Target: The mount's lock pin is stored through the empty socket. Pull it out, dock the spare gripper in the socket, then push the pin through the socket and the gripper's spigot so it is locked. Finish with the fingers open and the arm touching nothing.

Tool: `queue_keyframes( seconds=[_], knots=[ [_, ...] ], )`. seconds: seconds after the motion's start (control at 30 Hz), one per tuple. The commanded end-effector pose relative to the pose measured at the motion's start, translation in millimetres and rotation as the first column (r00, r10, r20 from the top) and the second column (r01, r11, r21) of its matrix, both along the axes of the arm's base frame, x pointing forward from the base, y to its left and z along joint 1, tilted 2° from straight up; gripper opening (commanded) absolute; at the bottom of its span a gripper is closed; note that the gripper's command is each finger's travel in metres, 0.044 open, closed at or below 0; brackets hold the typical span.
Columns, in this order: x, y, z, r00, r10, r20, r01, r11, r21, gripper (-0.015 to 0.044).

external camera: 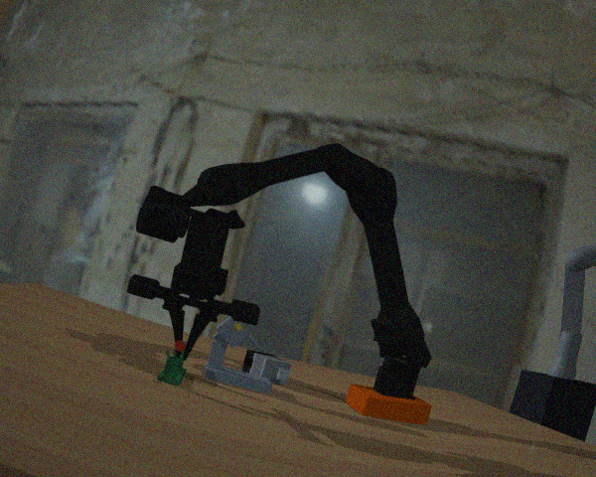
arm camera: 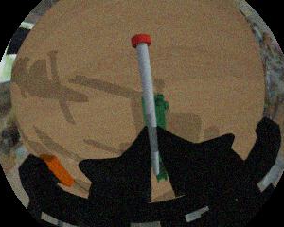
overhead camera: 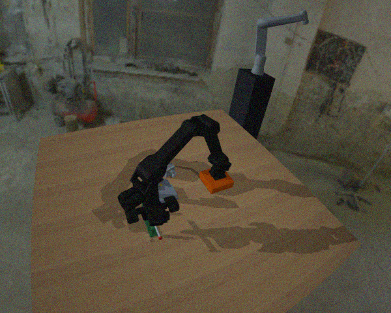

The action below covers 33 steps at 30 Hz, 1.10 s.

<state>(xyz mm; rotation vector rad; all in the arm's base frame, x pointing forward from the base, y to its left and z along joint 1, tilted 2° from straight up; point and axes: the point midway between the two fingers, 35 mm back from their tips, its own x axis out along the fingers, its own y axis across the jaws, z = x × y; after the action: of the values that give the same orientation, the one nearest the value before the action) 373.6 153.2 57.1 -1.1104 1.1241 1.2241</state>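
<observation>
Clamping one pin [overhead camera: 158, 232] [external camera: 179, 345] [arm camera: 147, 85] in one nearly closed gripper [overhead camera: 155, 225] [external camera: 181, 353] [arm camera: 150, 129], above one green stand [overhead camera: 150, 229] [external camera: 171, 371] [arm camera: 161, 113]; near one grey mount [overhead camera: 167, 192] [external camera: 236, 379] on one desk [overhead camera: 121, 269] [external camera: 82, 410] [arm camera: 204, 71].

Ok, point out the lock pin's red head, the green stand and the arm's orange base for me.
red head [overhead camera: 159, 237] [external camera: 179, 345] [arm camera: 141, 41]: top, exterior, wrist; its middle
green stand [external camera: 172, 371]: exterior; its body
orange base [external camera: 390, 408]: exterior; its side

Stained, peeling plaster walls [overhead camera: 290, 44] surround a wood-grained desk [overhead camera: 88, 269] [external camera: 82, 410] [arm camera: 204, 61]. Tall framed windows [overhead camera: 175, 33] [external camera: 473, 256] look dim; one shows a pale round glow [external camera: 314, 193]. The concrete floor [overhead camera: 7, 202] is worn and grey.
</observation>
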Motion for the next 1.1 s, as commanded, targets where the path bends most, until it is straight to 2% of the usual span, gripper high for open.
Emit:
queue_keyframes(
  seconds=[0.0,0.43,1.07],
  knots=[
    [0.4,0.0,9.3,1.000,0.000,0.005,0.000,1.000,0.002,0.0000],
    [-2.2,-3.0,8.0,1.000,0.000,-0.012,0.000,1.000,-0.005,0.0000],
    [5.8,-57.3,19.8,1.000,0.005,-0.010,-0.005,1.000,-0.009,0.0000]
  ],
)
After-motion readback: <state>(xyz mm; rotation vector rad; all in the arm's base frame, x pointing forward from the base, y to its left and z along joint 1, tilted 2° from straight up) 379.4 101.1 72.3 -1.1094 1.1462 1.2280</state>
